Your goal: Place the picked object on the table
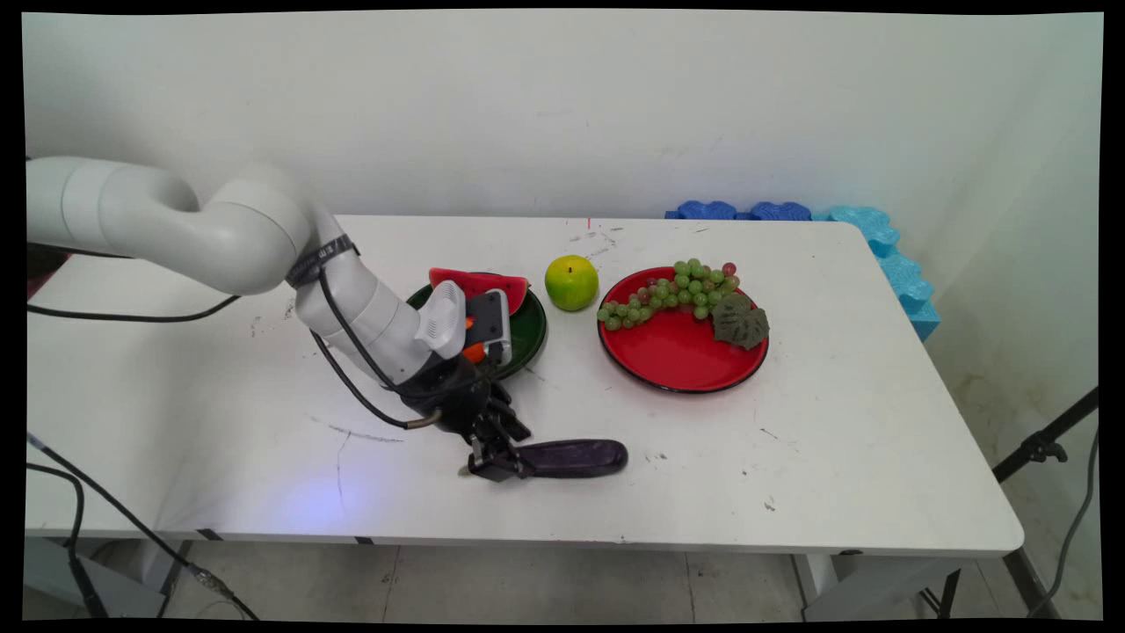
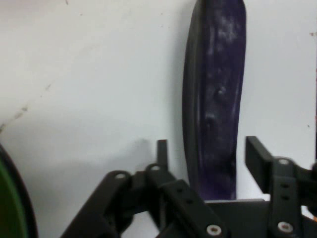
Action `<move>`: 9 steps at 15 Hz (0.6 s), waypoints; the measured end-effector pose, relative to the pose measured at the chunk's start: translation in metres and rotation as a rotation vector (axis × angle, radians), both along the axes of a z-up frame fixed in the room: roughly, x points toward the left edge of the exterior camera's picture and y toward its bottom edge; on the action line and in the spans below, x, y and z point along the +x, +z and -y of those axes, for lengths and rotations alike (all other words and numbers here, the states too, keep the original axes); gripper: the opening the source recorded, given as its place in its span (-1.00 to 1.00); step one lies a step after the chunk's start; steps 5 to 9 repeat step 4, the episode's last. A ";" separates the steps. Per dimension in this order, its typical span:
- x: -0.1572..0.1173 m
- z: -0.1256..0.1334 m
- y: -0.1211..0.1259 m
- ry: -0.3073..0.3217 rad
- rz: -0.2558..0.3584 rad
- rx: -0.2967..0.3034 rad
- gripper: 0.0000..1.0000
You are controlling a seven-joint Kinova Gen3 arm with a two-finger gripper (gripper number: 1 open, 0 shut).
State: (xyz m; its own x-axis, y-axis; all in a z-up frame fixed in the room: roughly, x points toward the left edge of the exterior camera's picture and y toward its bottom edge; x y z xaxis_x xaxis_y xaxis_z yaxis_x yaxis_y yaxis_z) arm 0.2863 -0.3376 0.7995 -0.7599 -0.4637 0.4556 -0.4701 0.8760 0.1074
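A dark purple eggplant [image 1: 571,458] lies flat on the white table near the front edge, its length running left to right. My gripper [image 1: 494,464] is down at its left end, open. In the hand view the eggplant [image 2: 215,74] runs up from between the two fingertips [image 2: 257,153], and a thin gap shows on each side, so the jaws stand around the end without pressing it. Nothing is lifted.
Behind my wrist a dark green plate [image 1: 527,338] holds a watermelon slice [image 1: 479,283], partly hidden by the arm. A green apple [image 1: 571,282] sits beside it. A red plate [image 1: 677,360] carries green grapes [image 1: 677,290] and a leaf. Blue foam [image 1: 879,237] lines the back right.
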 end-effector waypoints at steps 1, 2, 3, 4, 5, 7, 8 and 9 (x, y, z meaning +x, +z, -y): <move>0.000 0.001 -0.001 0.003 -0.001 0.000 1.00; 0.001 0.002 0.000 0.008 -0.006 0.000 1.00; 0.001 0.004 0.002 0.012 -0.012 -0.001 1.00; 0.002 0.006 0.007 0.015 -0.020 -0.007 1.00; 0.002 0.006 0.007 0.015 -0.020 -0.007 1.00; 0.002 0.006 0.007 0.015 -0.020 -0.007 1.00; 0.002 0.006 0.007 0.015 -0.020 -0.007 1.00; 0.002 0.006 0.007 0.015 -0.020 -0.007 1.00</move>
